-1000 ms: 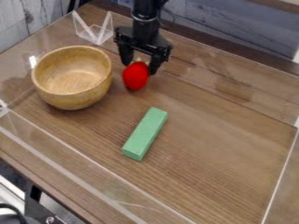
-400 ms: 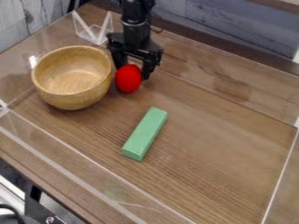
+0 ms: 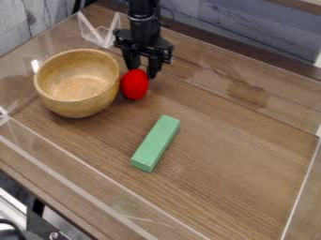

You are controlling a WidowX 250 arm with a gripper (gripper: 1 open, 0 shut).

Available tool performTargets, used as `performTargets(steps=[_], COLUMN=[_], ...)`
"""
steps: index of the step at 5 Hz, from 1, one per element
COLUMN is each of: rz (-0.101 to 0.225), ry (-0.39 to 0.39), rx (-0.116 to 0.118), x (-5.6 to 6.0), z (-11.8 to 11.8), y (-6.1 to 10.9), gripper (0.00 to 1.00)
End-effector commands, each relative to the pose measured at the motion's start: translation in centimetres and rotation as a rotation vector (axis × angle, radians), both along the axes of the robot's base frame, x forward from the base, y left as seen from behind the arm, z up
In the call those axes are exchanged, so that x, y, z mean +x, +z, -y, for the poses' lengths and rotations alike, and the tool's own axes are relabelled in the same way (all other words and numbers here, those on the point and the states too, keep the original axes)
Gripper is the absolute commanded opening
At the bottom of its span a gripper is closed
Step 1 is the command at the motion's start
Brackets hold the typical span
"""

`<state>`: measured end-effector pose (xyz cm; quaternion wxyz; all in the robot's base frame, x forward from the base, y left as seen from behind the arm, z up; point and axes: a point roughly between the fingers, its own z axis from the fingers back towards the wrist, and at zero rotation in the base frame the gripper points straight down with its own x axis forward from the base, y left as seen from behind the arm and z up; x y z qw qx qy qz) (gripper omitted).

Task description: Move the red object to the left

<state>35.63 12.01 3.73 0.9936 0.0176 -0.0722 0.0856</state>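
Observation:
The red object (image 3: 134, 86), a small glossy rounded fruit toy, rests on the wooden table just right of the wooden bowl (image 3: 78, 82), almost touching its rim. My gripper (image 3: 142, 67) points straight down right over the fruit's upper back side. Its black fingers (image 3: 128, 66) stand apart on either side of the fruit's top, and the jaws look open. The fruit's top is in view.
A flat green rectangular block (image 3: 156, 143) lies slanted in the middle of the table. Clear plastic walls (image 3: 75, 192) ring the tabletop. A clear wire-like stand (image 3: 93, 33) sits at the back left behind the bowl.
The gripper has shifted a little to the left and risen a little over the fruit. The red object now sits slightly further left, closer to the bowl. The fingers have narrowed slightly.

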Motion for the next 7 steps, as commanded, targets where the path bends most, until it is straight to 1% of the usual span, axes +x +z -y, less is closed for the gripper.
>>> performTargets(steps=[1,2,3,4,5,6,7], rz=[0.085,0.082,0.078,0.080,0.079,0.077,0.078], ry=[-0.006,-0.065,-0.119,-0.153,-0.181,-0.210,-0.236], rx=[0.016,0.014,0.013,0.004,-0.004,-0.006,-0.015], x=[0.1,0.2,0.3,0.2,0.3,-0.2,-0.5], z=[-0.7,-0.4,-0.2,0.6,1.2,1.3,1.3], y=[3.5,2.5,1.4,1.7,2.0,1.3,1.0], gripper=[1.00,1.00,0.00,1.00,1.00,0.00,0.00])
